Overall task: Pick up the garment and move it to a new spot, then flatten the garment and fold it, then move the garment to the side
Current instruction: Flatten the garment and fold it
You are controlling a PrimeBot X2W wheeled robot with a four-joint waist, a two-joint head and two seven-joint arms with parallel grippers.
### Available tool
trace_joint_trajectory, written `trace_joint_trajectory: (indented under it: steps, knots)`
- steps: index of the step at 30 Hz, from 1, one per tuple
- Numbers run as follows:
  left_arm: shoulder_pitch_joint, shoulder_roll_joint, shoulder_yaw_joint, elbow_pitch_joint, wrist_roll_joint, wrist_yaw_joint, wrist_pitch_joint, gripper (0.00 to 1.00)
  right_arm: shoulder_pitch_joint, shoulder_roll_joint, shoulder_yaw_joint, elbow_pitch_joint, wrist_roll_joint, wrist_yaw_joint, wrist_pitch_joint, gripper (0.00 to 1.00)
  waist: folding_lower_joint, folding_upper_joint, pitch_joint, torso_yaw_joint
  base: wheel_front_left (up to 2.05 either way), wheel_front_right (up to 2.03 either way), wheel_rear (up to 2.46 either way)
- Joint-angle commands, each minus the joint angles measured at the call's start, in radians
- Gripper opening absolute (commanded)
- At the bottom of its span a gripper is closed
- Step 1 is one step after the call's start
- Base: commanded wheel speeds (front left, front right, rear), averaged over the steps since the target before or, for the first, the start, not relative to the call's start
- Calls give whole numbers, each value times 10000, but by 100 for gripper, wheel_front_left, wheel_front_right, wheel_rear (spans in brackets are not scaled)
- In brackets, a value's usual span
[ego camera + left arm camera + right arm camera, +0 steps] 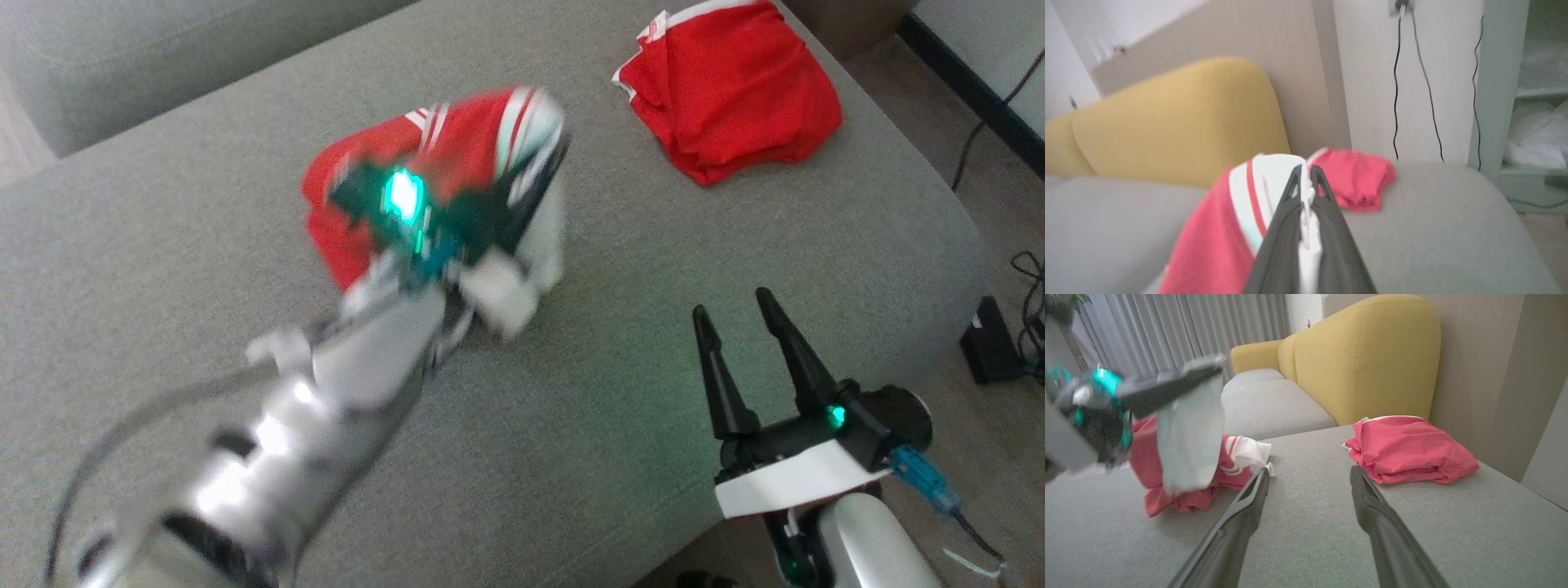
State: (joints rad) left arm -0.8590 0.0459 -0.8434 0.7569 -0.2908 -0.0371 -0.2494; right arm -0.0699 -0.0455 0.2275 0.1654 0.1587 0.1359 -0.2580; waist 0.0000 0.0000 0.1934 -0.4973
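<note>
The garment (pixel 457 155), mid-cushion (pixel 571 457), hangs by a thin white fold clamped in the left gripper (pixel 1306 171), so it may slip out or drag onto the second garment (pixel 735 90) at the far right corner; the right gripper (pixel 731 302) is spread apart, empty.

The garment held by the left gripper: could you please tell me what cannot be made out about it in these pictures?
Head view: motion blur smears the garment and the left gripper, so the grip point is unclear.
Left wrist view: the bottom edge cuts off its lower part; the shut fingers hide the pinched fold.
Right wrist view: its hanging white part hides the red cloth behind.
Its type: too crumpled to tell.
</note>
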Motion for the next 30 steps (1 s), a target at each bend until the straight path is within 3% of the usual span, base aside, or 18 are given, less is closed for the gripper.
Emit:
trace_joint_trajectory:
  steps: [1,10,16,22,30]
  knots:
    - [-1161,43,295,-625,-83,-49,-114,0,-96,-47,316,-289,94,-52,-38,100,0,0,-147,57,0,0,0]
    - [-5116,303,1965,-1930,574,-16,-122,0,-95,-47,589,-311,204,-52,-38,100,0,0,-406,230,0,0,0]
    - [-5859,751,2428,-1820,979,7,-122,0,-47,-47,372,-336,61,-52,-38,100,0,0,-575,766,0,0,0]
    - [-3500,1589,2643,-1419,671,79,-123,0,197,-47,-14,-437,-150,-52,-38,100,0,0,-625,1828,0,0,0]
    - [712,3177,3765,-1953,416,1011,-123,0,412,-47,-467,-428,-526,-52,-38,100,0,0,-186,2999,0,0,0]
